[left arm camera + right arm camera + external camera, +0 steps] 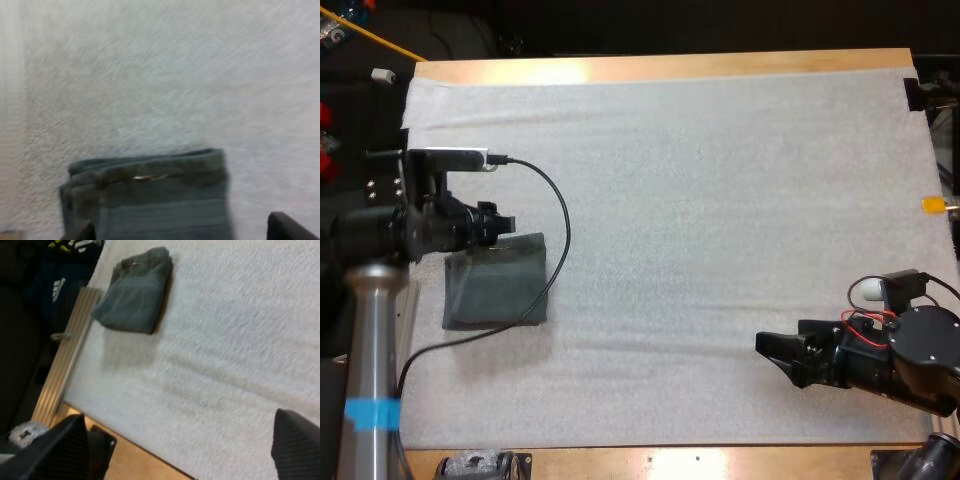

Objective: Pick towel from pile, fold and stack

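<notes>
Where the wooden table [650,68] carries its white textured mat [720,250], a folded dark grey-green cloth towel [498,290] lies near the mat's left edge; left gripper [503,228] above the towel's far edge, fingers spread, holding nothing; right gripper [772,352] well apart, fingers wide, empty

Towel [498,292]: matt, soft dark cloth. Mat [720,250]: white, rough-textured, matt. Table [670,68]: glossy wood.

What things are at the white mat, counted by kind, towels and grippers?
Folded dark grey-green towel: 1
Grippers: 2, the left gripper over the towel's far edge and the right gripper, both with fingers apart
Total: 3
</notes>
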`<state>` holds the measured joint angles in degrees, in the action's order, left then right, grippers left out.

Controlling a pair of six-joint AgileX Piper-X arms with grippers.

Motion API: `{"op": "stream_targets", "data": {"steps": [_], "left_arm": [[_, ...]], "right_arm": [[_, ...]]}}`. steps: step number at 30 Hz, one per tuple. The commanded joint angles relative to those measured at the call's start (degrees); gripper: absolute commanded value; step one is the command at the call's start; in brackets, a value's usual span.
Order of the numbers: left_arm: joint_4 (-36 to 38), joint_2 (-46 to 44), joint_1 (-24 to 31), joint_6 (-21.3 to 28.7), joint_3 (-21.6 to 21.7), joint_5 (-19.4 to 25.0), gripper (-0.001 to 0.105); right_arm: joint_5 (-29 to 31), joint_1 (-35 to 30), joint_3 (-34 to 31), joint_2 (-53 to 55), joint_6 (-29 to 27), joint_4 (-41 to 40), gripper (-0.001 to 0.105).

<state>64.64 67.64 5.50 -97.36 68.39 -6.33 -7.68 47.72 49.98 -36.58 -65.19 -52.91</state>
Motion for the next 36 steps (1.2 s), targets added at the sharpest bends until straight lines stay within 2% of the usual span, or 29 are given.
{"op": "stream_targets", "data": {"steps": [1,6,12,17,26,31,36], "left_arm": [[0.9,-1.7,0.0,-0.8,0.3,-2.0,0.064],[1.3,-7.1,0.0,-1.6,0.3,-7.3,0.064],[2.0,-11.7,0.0,-1.6,-0.3,-7.6,0.064],[3.4,-12.9,0.0,-1.2,-2.2,-7.6,0.064],[4.7,-13.0,-1.4,-0.3,-4.3,-7.6,0.064],[4.7,-13.0,-4.3,0.2,-4.3,-7.2,0.064],[5.1,-13.0,-4.7,1.3,-4.3,-5.9,0.064]], "right_arm": [[1.4,-0.2,0.4,-0.1,-1.0,0.4,0.072],[6.2,-0.2,0.4,-2.9,-3.6,0.4,0.072],[7.7,-3.4,0.4,-8.1,-7.4,1.7,0.072],[6.3,-11.9,0.4,-10.6,-11.8,3.7,0.072],[-2.7,-32.2,0.4,-10.8,-18.3,3.1,0.072],[-4.1,-42.1,0.4,-10.8,-23.8,-1.9,0.072],[-3.8,-48.9,0.5,-10.2,-30.7,-7.7,0.072]]}}
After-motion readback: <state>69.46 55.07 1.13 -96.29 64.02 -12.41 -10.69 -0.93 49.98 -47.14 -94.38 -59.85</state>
